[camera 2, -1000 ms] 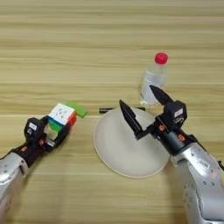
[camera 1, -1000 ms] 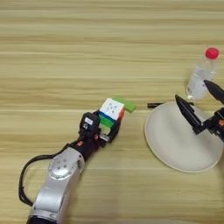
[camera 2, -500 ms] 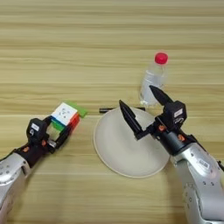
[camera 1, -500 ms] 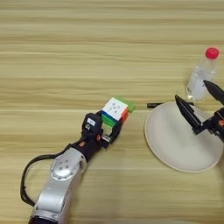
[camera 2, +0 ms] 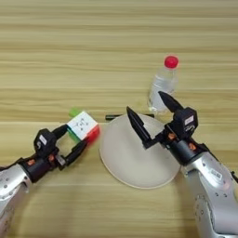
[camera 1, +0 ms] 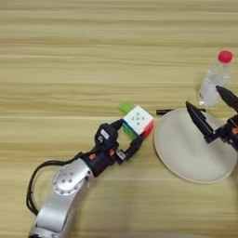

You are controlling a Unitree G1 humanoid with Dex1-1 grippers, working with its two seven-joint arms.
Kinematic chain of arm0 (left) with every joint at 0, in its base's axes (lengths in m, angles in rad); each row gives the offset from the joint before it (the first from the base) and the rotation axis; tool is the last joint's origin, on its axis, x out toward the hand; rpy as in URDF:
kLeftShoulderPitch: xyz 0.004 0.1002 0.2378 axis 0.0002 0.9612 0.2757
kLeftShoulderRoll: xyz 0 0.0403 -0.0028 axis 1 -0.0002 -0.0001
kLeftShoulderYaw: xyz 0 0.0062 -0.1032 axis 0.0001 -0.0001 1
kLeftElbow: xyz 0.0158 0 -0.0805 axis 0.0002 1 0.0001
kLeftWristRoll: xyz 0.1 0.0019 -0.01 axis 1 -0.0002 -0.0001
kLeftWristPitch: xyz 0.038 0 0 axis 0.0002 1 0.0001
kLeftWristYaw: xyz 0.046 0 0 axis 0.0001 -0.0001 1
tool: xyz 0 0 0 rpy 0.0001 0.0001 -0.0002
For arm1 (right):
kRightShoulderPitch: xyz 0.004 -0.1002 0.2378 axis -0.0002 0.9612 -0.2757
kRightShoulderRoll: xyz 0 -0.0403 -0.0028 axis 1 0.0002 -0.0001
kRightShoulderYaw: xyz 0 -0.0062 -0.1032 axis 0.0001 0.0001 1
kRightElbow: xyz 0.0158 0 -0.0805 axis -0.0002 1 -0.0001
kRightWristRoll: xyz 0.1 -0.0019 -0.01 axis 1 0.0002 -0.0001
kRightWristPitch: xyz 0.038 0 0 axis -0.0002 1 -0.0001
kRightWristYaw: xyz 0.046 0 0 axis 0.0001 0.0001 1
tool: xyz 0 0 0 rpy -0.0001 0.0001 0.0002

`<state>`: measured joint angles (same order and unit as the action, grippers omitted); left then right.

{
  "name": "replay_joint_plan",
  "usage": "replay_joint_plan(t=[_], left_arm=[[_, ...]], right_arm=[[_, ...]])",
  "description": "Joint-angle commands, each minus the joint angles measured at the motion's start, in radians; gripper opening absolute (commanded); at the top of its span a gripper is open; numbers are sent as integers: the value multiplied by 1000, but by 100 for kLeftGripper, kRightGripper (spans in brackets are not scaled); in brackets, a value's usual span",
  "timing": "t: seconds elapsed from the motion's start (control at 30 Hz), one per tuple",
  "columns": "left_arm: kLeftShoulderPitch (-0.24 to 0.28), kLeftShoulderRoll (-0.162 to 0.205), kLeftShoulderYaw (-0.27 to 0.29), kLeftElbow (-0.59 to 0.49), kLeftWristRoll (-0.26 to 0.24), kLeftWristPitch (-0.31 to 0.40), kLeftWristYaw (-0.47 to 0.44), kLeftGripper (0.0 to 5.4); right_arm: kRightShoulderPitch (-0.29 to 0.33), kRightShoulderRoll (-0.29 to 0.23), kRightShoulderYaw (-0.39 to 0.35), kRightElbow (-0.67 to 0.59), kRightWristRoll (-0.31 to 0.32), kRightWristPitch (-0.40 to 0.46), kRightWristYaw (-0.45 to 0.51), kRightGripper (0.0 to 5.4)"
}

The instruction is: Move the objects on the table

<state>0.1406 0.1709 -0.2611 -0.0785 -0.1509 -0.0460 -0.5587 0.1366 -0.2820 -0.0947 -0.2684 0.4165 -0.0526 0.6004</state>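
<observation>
At the middle of the frame the left gripper (camera 1: 130,135) pinches the puzzle cube (camera 1: 138,121) between its two black fingers. A green block (camera 1: 125,108) peeks out just beyond the cube's upper left corner. To the right, the right gripper (camera 2: 148,116) hangs spread wide over the white plate (camera 2: 135,165). The black marker (camera 2: 114,116) lies at the plate's upper rim, and the bottle (camera 2: 163,83) stands upright on the desk (camera 1: 69,56) near the upper right.
</observation>
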Motion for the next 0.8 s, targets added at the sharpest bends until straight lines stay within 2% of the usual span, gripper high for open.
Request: replay_joint_plan(t=[0.03,0.4,0.8], left_arm=[[11,10,-17,-16,-13,18,-21,327],[21,30,-45,-2,1,17,-34,327],[19,27,-48,-1,1,15,-33,327]], right_arm=[[2,-4,3,1,0,-5,6,540],[7,-6,1,-3,2,-2,6,540],[2,-6,1,8,0,-4,9,540]])
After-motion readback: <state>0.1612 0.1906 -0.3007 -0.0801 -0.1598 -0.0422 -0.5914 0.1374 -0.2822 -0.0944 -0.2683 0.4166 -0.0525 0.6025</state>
